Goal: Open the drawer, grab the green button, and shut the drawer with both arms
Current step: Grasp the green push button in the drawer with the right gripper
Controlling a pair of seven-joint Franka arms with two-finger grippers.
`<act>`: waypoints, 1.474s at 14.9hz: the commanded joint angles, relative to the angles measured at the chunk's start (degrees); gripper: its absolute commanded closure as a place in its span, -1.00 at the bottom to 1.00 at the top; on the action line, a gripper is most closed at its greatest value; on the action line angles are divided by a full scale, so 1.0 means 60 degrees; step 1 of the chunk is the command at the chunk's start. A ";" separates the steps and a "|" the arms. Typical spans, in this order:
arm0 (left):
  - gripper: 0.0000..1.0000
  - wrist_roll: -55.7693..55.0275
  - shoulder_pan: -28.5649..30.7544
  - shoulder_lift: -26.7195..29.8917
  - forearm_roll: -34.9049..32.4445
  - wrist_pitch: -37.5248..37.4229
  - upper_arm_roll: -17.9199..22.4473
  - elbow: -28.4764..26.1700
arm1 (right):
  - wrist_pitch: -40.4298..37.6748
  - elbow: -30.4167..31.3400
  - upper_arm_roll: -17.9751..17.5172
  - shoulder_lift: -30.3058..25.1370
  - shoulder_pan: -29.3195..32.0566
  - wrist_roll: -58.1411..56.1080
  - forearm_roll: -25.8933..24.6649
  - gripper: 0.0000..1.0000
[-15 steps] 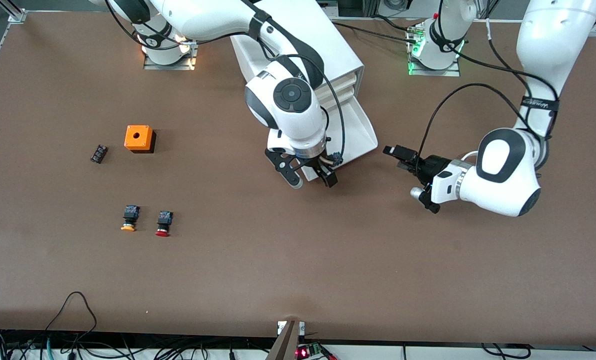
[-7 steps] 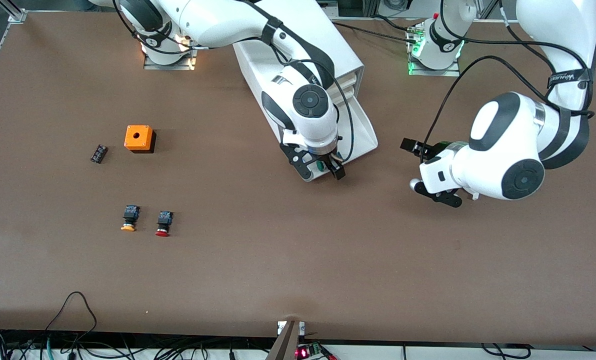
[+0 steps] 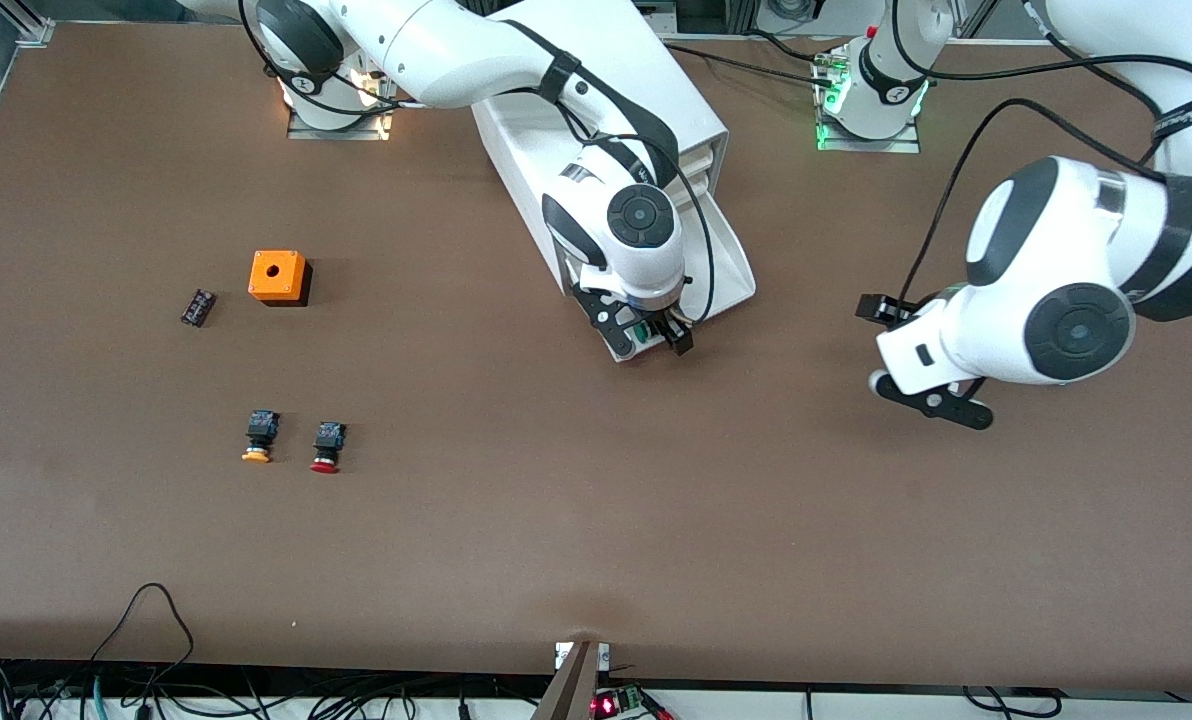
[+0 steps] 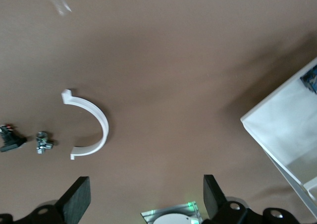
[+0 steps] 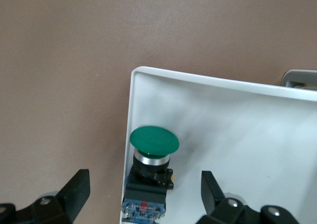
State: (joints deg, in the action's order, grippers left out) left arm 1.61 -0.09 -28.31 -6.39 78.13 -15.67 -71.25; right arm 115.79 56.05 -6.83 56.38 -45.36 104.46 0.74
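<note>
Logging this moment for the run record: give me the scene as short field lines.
drawer: bottom one of the white cabinet, pulled open
green button: lying in the drawer at its front corner
right gripper: open, over the green button
left gripper: open, over bare table toward the left arm's end, moving
yellow button, red button: side by side on the table, toward the right arm's end
orange box: farther from the front camera than both

Three push buttons: green (image 5: 153,140), yellow (image 3: 259,436), red (image 3: 327,446). One orange box (image 3: 278,275), one cabinet (image 3: 606,75), two arms.
</note>
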 commanded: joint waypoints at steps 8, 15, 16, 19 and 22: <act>-1.00 -0.0616 -0.0087 -0.0174 -0.0209 0.0044 -0.0112 0.0537 | -0.0065 -0.0407 -0.0048 0.0213 -0.0057 0.0066 0.0009 1.00; -1.00 -0.2053 -0.0409 -0.0174 -0.0136 0.0044 -0.0141 0.0507 | -0.0402 -0.0465 -0.0077 -0.0226 0.0236 -0.0166 0.0097 1.00; -1.00 -0.2258 -0.0467 -0.0174 -0.0136 0.0044 -0.0127 0.0478 | -0.0576 -0.0465 -0.0062 -0.0372 0.0323 -0.0444 0.0097 1.00; -1.00 -0.3048 -0.0555 -0.0247 0.0184 0.0160 -0.0127 0.0347 | -0.1074 -0.0465 -0.0077 -0.0768 0.0631 -0.1701 0.0112 1.00; -1.00 -0.3942 -0.0555 -0.0379 0.0728 0.1228 -0.0112 0.0026 | -0.1952 -0.0465 -0.0062 -0.1104 0.1026 -0.4377 0.0112 1.00</act>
State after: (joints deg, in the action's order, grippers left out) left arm -18.36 -3.27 -29.76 -3.72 82.40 -16.40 -70.10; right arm 107.67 53.06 -6.82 51.66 -40.74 87.97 0.78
